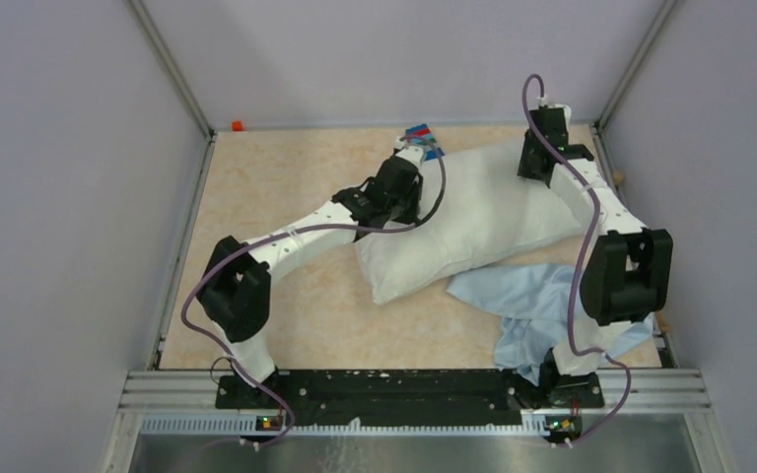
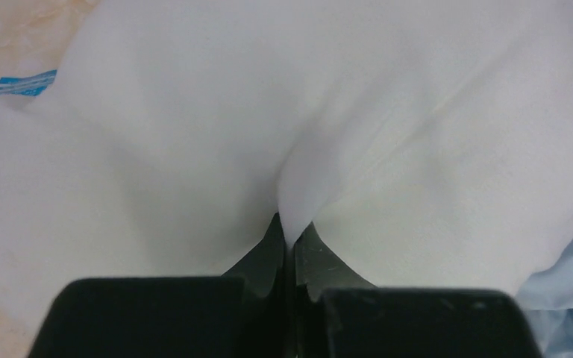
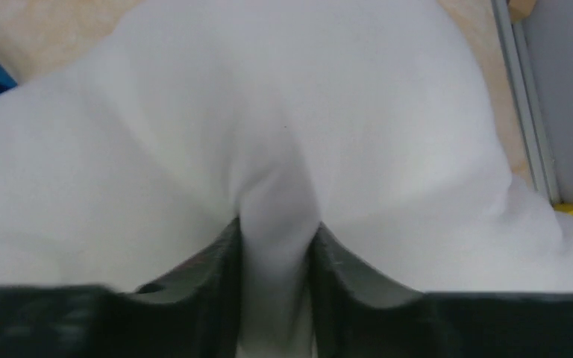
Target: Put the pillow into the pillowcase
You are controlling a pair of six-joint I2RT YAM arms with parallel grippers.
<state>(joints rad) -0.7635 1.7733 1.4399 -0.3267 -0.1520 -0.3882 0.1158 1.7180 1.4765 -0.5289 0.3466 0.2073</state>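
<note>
Two pinches hold the pillow, which lies slantwise across the far half of the tan, mottled table with a gripper at each far end. The left gripper sits at the far-left end. Its black fingers are closed almost to touching, with only a thin pleat of the off-white cover caught between them — the cloth rises from that nip into a smooth, puffed ridge. The right gripper is at the far-right end, its fingers partway apart and pressed against both sides of a thicker, rounded fold of the same pillow. The pillow's fabric is matte and plain, softly creased around each grip. The pillowcase — thin, light-blue, limp and wrinkled — lies crumpled on the table against the pillow's near-right edge, beside the right arm's base. A small blue, red and green block shows by the pillow's far-left corner.
</note>
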